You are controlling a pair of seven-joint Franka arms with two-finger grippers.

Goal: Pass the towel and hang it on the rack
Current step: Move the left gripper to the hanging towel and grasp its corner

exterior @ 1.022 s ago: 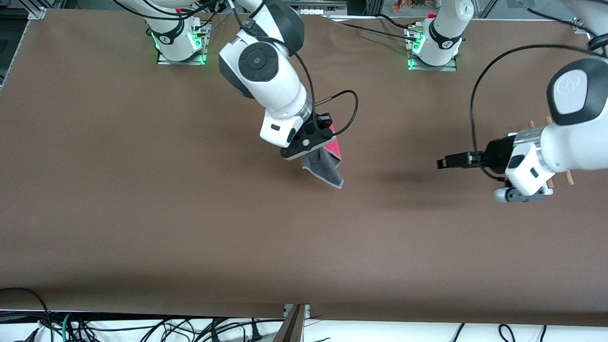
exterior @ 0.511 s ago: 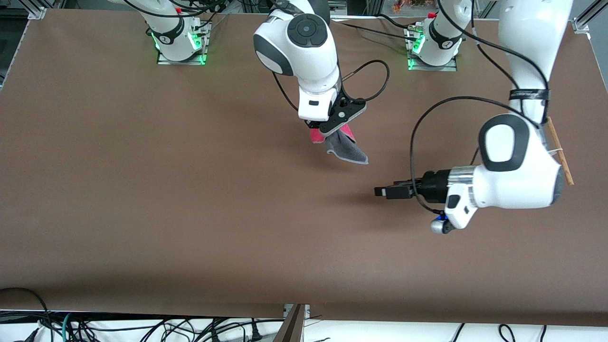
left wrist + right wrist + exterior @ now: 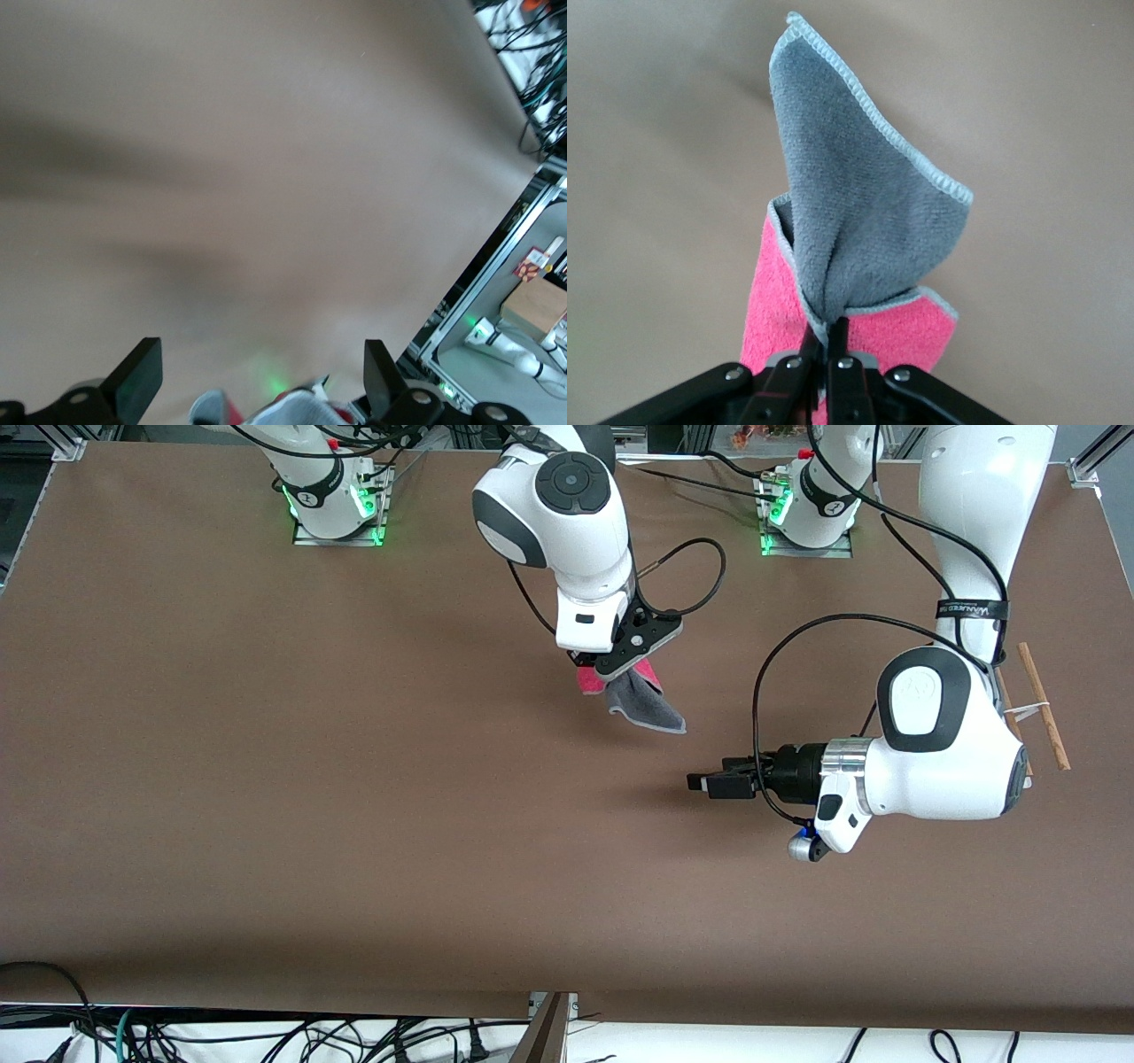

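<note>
Towel [image 3: 645, 701] pinched in right claw [image 3: 609, 676] over mid-worktop [image 3: 266, 779]; left claw [image 3: 709, 784], spread, should be aligned with the hanging grey corner before closing.

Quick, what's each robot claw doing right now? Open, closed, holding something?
Right gripper: shut on the towel, held up over the table.
Left gripper: open, holding nothing, over the table beside the towel.

Even bright overhead light, soft arm shadows on table [image 3: 266, 779], left wrist view blurred
</note>
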